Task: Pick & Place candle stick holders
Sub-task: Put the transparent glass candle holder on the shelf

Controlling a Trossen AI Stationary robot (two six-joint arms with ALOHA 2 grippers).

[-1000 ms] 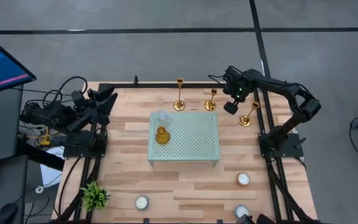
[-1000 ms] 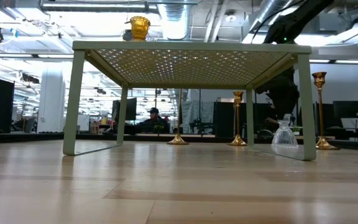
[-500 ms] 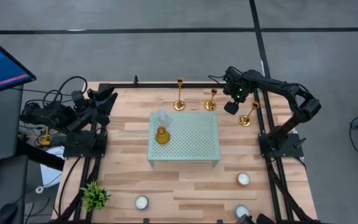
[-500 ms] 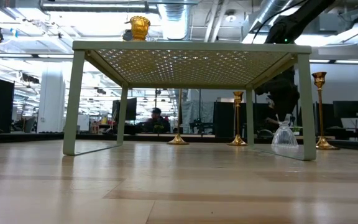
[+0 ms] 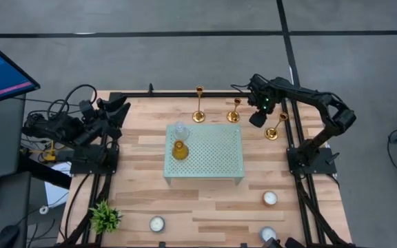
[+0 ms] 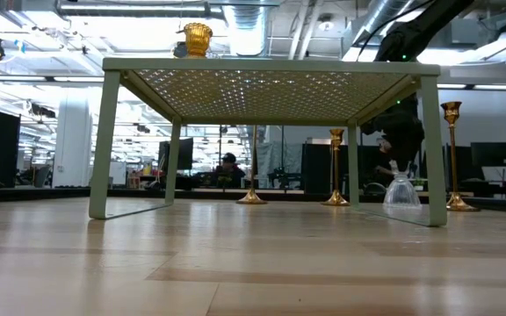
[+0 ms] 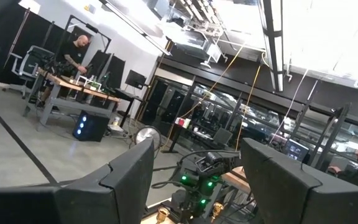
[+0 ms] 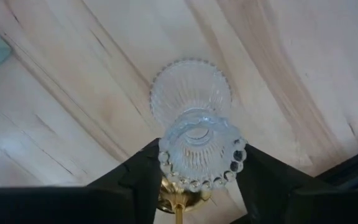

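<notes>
Three gold candlesticks (image 5: 198, 105) (image 5: 234, 110) (image 5: 276, 127) stand on their round bases along the table's far side; all three show upright in the low view (image 6: 335, 167) (image 6: 452, 154). My right gripper (image 5: 257, 117) is between the two right-hand ones, pointing down over a clear glass cup (image 6: 402, 190) and shut on it. The cup stands on the table. My left gripper (image 5: 119, 110) waits open and empty at the table's far left, as the left wrist view (image 7: 194, 180) shows. My right gripper holds the clear glass cup by its beaded upper rim (image 8: 166, 163), one finger on each side, coming from above and pointing down. The cup stands upright with its wider ribbed foot (image 8: 190, 93) on the table.
A pale green perforated stand (image 5: 219, 162) sits mid-table with a clear glass cup (image 5: 180, 129) and an amber one (image 5: 179, 150) on top. Three white tealights (image 5: 270, 198) (image 5: 157, 223) (image 5: 268, 234) and a small plant (image 5: 105, 217) are near the front edge.
</notes>
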